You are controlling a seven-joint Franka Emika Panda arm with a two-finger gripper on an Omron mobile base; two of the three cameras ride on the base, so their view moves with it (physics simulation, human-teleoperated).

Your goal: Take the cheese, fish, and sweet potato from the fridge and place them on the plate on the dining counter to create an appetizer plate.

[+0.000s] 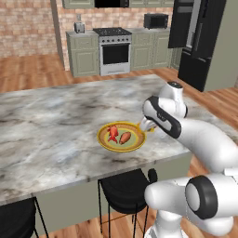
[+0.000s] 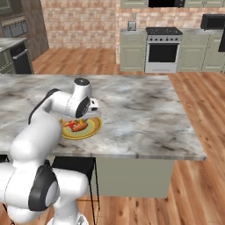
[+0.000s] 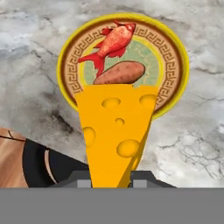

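Note:
My gripper (image 3: 110,180) is shut on the cheese (image 3: 116,135), a yellow-orange wedge with holes that hangs just above the near rim of the plate (image 3: 186,65). The red fish (image 3: 111,43) and the orange-brown sweet potato (image 3: 120,73) lie side by side on the plate. In the left base view the gripper (image 1: 148,126) hovers at the right edge of the plate (image 1: 100,135), where the fish (image 1: 112,132) and sweet potato (image 1: 125,137) rest. The plate (image 2: 94,131) stands on the marble dining counter (image 2: 140,114). The fridge (image 1: 200,37) stands open at the back right.
Black stools (image 1: 123,188) are tucked under the counter's near edge. The counter (image 1: 56,121) stretches bare to the left and behind the plate. A stove (image 1: 114,51) and green cabinets line the far brick wall.

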